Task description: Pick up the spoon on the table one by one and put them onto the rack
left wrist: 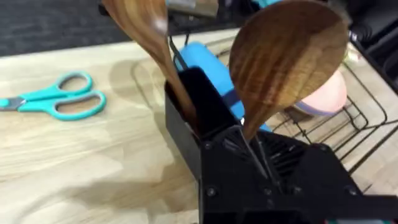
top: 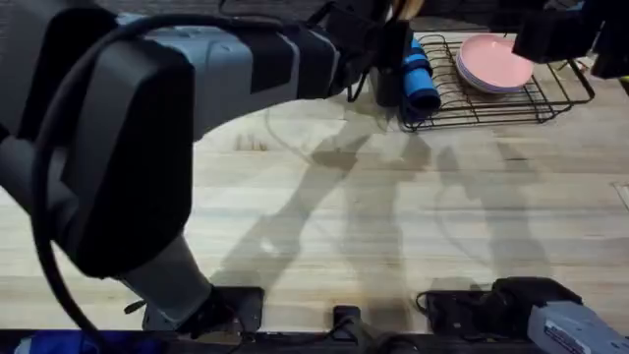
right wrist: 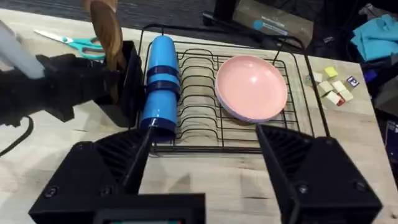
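The pale plank table [top: 373,226] runs bare across its near half, grain and arm shadows showing. The right arm's base sits at the near right corner. Its gripper [right wrist: 205,155] hangs above the rack with its two black fingers spread wide, nothing between them and touching nothing.

The left arm rises large and dark under the overhead camera and reaches across to the far side, where its gripper [left wrist: 255,152] sits at the rack's end. Its fingers are closed on the handle of one wooden spoon [left wrist: 286,59], bowl up and leaning slightly, just beside the tall black utensil holder [left wrist: 199,118]. A second spoon [left wrist: 146,37] stands in that holder, handle down. So two spoons in all: one in the holder, one in the grip.

Beyond, the black wire rack [right wrist: 205,134] lies at the table's far side. In it I count one blue cylinder bottle [right wrist: 160,84] lying on its side next to the holder, and a stack of pink plates [right wrist: 252,87]; how many I cannot tell. One pair of teal-handled scissors [left wrist: 59,99] lies flat on the table past the holder, well apart from the rack.
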Controlling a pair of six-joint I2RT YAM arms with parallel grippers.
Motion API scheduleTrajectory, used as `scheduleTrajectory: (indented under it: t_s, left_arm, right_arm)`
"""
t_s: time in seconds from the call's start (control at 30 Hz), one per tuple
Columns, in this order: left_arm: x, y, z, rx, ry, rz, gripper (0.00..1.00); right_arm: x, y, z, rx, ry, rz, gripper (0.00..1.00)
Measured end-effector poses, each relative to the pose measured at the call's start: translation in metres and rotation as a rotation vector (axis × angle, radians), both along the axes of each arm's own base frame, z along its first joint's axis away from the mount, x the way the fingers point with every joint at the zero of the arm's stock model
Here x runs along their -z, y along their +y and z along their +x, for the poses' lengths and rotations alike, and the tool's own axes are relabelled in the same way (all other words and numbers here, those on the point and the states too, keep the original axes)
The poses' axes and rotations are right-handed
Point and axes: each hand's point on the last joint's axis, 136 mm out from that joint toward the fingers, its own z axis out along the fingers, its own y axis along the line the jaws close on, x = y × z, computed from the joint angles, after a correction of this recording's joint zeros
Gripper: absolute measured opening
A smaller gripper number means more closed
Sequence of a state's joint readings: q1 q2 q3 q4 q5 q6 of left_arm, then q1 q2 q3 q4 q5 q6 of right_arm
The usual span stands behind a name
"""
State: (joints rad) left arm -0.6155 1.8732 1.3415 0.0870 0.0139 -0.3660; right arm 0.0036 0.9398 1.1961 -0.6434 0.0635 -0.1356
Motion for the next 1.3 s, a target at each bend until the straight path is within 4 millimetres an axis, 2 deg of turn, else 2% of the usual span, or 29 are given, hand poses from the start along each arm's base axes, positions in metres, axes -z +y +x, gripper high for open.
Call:
scheduleTrajectory:
  t_s: [0.23, 0.4, 0.53, 0.63, 0.67, 0.87, 1.0, 1.1, 1.3]
  left_arm:
    - [0.003, -0.003, -0.004, 0.009, 0.009, 0.014, 0.063]
    - [0.010, 0.000, -0.007, 0.008, 0.032, 0.038, 0.246]
    - [0.010, 0.000, -0.007, 0.013, 0.025, 0.043, 0.350]
    - [0.009, 0.000, -0.007, 0.026, 0.009, 0.063, 0.469]
    - [0.002, 0.001, -0.008, 0.040, -0.015, 0.082, 0.625]
    - [-0.046, 0.007, -0.018, 0.045, -0.092, 0.050, 0.718]
    - [-0.076, 0.016, -0.029, 0.053, -0.138, 0.050, 0.851]
    - [-0.084, 0.023, -0.038, 0.057, -0.130, 0.072, 0.980]
    - [-0.085, 0.046, -0.059, 0.054, -0.064, 0.131, 0.993]
  right_arm:
    - [0.000, 0.000, 0.000, 0.000, 0.000, 0.000, 0.997]
    - [0.000, 0.000, 0.000, 0.000, 0.000, 0.000, 0.997]
    - [0.000, 0.000, 0.000, 0.000, 0.000, 0.000, 0.998]
    - [0.000, 0.000, 0.000, 0.000, 0.000, 0.000, 0.998]
    - [0.000, 0.000, 0.000, 0.000, 0.000, 0.000, 0.998]
    - [0.000, 0.000, 0.000, 0.000, 0.000, 0.000, 0.998]
    - [0.000, 0.000, 0.000, 0.000, 0.000, 0.000, 0.998]
    - [0.000, 0.000, 0.000, 0.000, 0.000, 0.000, 0.998]
    - [0.000, 0.000, 0.000, 0.000, 0.000, 0.000, 0.998]
